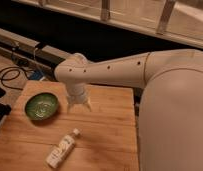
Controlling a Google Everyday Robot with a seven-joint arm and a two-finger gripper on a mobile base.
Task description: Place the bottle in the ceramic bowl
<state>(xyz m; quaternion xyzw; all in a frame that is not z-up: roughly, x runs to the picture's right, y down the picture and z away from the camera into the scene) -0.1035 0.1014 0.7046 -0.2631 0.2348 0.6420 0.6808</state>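
Wood-plank table [112, 127] — tool [79, 106] beside glossy round bowl [41, 106], slim bottle [61, 150]

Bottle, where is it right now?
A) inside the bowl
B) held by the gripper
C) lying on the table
C: the bottle lies on its side on the table, apart from the bowl, while the gripper hangs open and empty above the table, just right of the bowl.
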